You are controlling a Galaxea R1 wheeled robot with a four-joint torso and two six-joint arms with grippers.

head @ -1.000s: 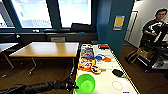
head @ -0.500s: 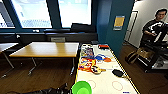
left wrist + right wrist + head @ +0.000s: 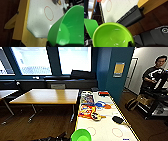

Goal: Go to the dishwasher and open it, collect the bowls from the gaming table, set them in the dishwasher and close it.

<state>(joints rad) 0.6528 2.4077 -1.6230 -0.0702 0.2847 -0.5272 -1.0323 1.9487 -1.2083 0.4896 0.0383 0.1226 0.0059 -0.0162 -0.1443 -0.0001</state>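
Observation:
The gaming table, white-topped with a yellow edge and red circles, runs away from me in the head view. A lime-green bowl hangs at its near left corner, above my dark left arm. In the left wrist view that bowl looms close over the table corner, with my left gripper at its rim. In the right wrist view a second green bowl is held off the floor, my right gripper clamped on its rim. The other bowl shows beside it. The dishwasher is out of view.
Colourful toys and a dark object lie on the gaming table. A wooden-topped table stands to the left across brown floor. At the right a person stands by a control rig, with a bag on the floor.
The green bowl in the head view has shifted a little left and lower toward the picture's bottom edge. The table and room look the same.

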